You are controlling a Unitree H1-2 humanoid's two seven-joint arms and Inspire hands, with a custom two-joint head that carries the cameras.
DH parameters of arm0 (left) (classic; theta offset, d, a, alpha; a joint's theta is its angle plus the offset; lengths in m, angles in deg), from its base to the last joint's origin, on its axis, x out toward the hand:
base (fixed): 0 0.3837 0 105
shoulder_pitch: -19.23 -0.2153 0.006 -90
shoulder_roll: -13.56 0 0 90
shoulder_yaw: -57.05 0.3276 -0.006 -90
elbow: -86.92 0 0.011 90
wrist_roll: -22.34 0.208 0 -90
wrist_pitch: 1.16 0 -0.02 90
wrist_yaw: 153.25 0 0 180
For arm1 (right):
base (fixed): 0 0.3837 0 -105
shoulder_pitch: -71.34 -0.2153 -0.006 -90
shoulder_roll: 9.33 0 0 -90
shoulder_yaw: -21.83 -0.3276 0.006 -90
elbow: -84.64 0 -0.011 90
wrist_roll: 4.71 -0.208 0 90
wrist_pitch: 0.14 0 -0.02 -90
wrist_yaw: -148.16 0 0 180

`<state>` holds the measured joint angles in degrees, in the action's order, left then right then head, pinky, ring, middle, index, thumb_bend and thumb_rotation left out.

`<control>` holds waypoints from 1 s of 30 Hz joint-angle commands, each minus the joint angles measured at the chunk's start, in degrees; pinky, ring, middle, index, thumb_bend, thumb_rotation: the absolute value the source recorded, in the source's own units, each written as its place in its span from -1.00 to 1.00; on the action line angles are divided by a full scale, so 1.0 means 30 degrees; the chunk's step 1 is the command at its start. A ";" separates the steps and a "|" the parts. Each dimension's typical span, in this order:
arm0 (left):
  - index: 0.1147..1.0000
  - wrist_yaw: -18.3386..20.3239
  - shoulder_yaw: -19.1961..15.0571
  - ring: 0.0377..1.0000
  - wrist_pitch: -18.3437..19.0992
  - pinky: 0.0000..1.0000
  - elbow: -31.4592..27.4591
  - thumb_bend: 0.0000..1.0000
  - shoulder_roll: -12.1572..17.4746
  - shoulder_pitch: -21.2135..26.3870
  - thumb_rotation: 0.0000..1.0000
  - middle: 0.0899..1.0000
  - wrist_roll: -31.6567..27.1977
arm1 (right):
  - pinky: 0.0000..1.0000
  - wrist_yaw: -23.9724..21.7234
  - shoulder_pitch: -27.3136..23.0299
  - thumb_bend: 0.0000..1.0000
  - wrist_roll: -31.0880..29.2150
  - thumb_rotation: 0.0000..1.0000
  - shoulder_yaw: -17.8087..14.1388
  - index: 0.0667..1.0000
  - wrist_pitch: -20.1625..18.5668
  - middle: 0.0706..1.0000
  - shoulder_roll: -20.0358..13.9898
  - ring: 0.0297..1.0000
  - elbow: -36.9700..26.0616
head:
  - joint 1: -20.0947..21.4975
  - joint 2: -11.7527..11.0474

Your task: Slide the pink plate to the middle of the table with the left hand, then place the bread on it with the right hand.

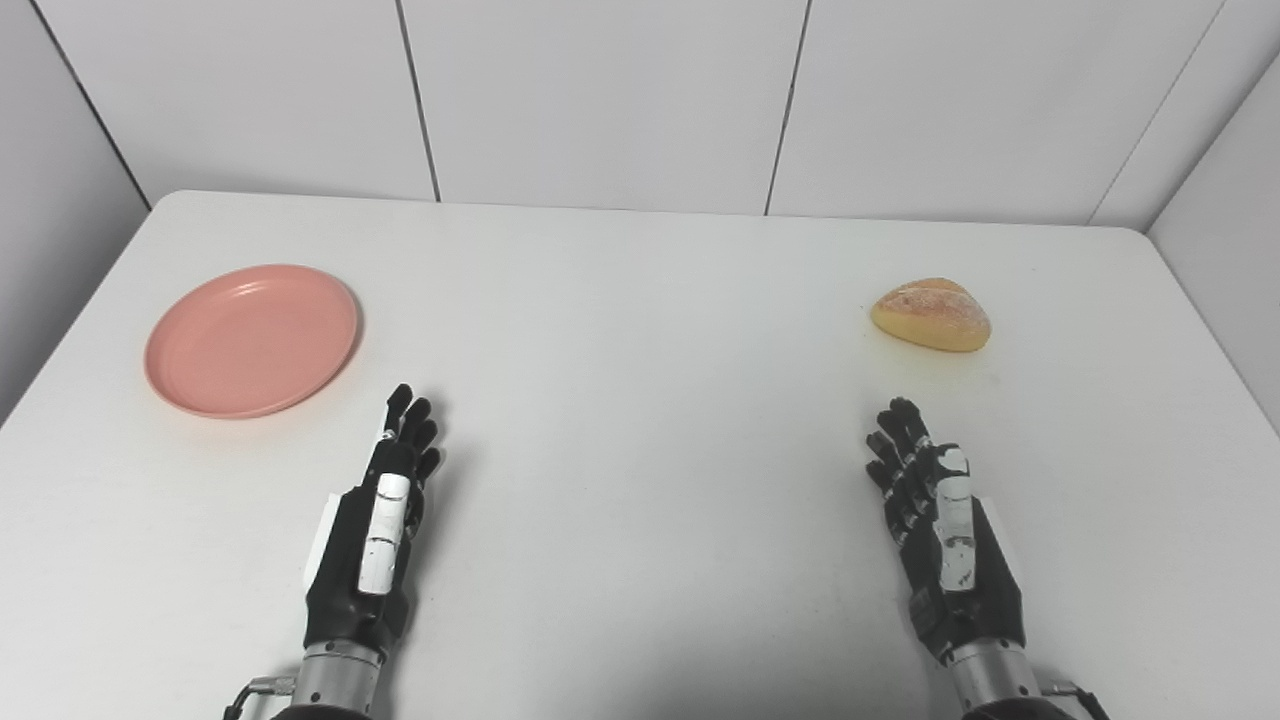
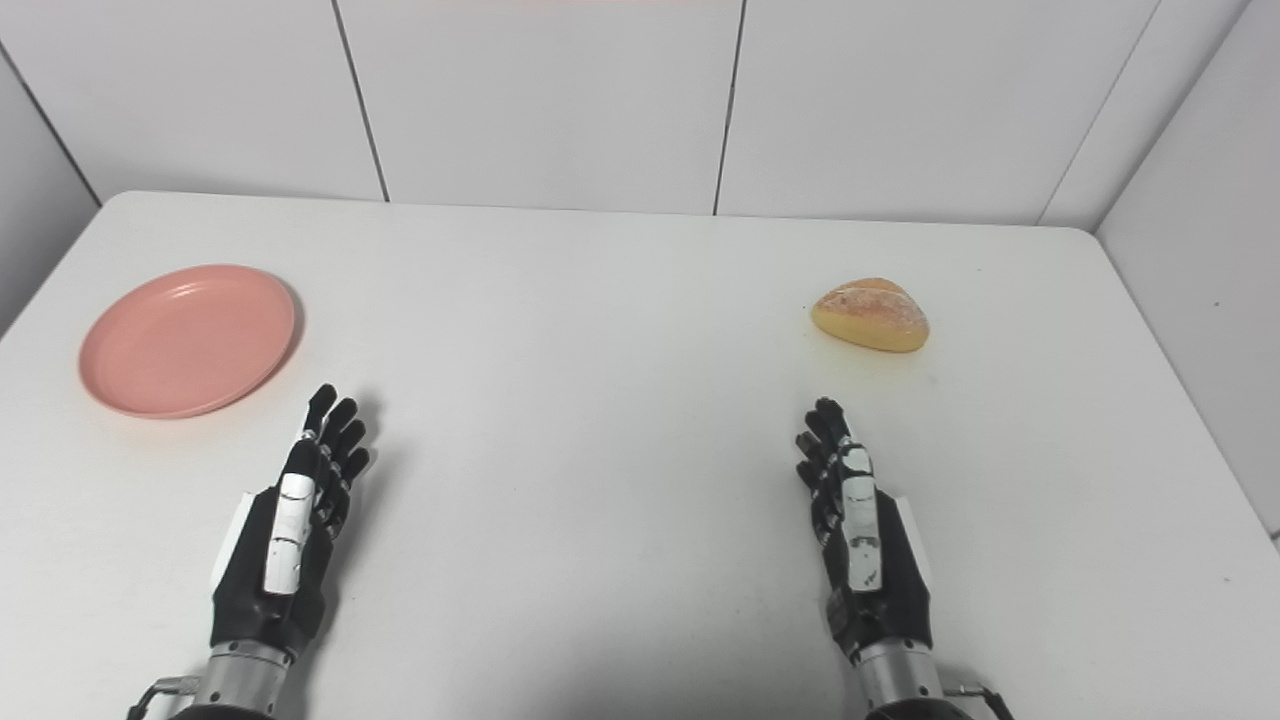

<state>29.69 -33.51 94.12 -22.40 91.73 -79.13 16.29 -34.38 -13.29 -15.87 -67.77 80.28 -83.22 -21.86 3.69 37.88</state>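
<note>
plate [image 1: 251, 339] far-left on table [image 1: 640, 450], just beyond L hand [image 1: 375, 540] | bread [image 1: 932, 314] far-right, beyond R hand [image 1: 945, 530] | both hands empty, fingers extended, apart fr. items

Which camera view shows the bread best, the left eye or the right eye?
The right eye view: the bread sits farther inside the picture, nearer its middle. The left eye view shows the same bread whole and unhidden, only closer to the right edge.
</note>
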 commanded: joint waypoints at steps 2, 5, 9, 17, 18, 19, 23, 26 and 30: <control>1.00 0.0106 0.0110 1.00 -0.0554 1.00 -0.0467 0.41 -0.0058 -0.0261 0.88 1.00 0.0080 | 1.00 -0.0233 -0.0183 0.73 -0.0029 1.00 -0.0051 0.90 0.1021 0.92 -0.0039 0.93 -0.0494 | -0.0118 0.0017; 1.00 0.0031 0.0102 1.00 -0.0531 1.00 -0.0495 0.41 -0.0140 -0.0262 0.87 1.00 0.0090 | 1.00 -0.0245 -0.0174 0.73 0.0015 1.00 -0.0066 0.91 0.1027 0.93 -0.0097 0.94 -0.0519 | -0.0111 0.0009; 1.00 0.0000 0.0085 1.00 -0.0539 1.00 -0.0512 0.44 -0.0181 -0.0238 0.85 1.00 0.0094 | 1.00 -0.0263 -0.0204 0.73 0.0062 1.00 -0.0089 0.91 0.1188 0.93 -0.0126 0.93 -0.0412 | -0.0051 -0.0051; 1.00 0.0062 0.0090 1.00 -0.0535 1.00 -0.0536 0.40 -0.0115 -0.0236 0.87 1.00 0.0061 | 1.00 -0.0270 -0.0271 0.73 0.0237 1.00 -0.0071 0.91 0.1497 0.92 -0.0137 0.93 -0.0306 | -0.0058 -0.0004; 1.00 0.0068 0.0078 1.00 -0.0544 1.00 -0.0541 0.39 -0.0114 -0.0248 0.87 1.00 0.0029 | 1.00 -0.0283 -0.0280 0.74 0.0279 1.00 -0.0066 0.91 0.1600 0.92 -0.0139 0.93 -0.0288 | -0.0058 -0.0004; 1.00 0.0080 0.0076 1.00 -0.0529 1.00 -0.0563 0.38 -0.0103 -0.0264 0.87 1.00 0.0011 | 1.00 -0.0310 -0.0297 0.75 0.0302 1.00 -0.0069 0.91 0.1720 0.93 -0.0148 0.93 -0.0241 | -0.0038 0.0011; 1.00 0.0093 0.0080 1.00 -0.0499 1.00 -0.0572 0.39 -0.0082 -0.0251 0.87 1.00 0.0022 | 1.00 -0.0382 -0.0356 0.76 0.0391 1.00 -0.0029 0.90 0.1990 0.92 -0.0198 0.93 -0.0067 | -0.0054 -0.0029; 1.00 0.0108 0.0080 1.00 -0.0511 1.00 -0.0532 0.40 -0.0061 -0.0221 0.88 1.00 0.0022 | 1.00 -0.0446 -0.0372 0.74 0.0385 1.00 0.0005 0.90 0.2055 0.93 -0.0229 0.93 -0.0003 | -0.0066 -0.0018; 1.00 0.0116 0.0061 1.00 -0.0499 1.00 -0.0505 0.42 -0.0054 -0.0212 0.87 1.00 -0.0015 | 1.00 -0.0503 -0.0366 0.74 0.0379 1.00 0.0042 0.91 0.2016 0.93 -0.0243 0.93 -0.0032 | 0.0006 -0.0038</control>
<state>29.69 -33.53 94.13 -22.43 91.68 -79.13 16.26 -35.05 -13.41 -14.81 -67.74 83.25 -83.65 -21.17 3.78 37.79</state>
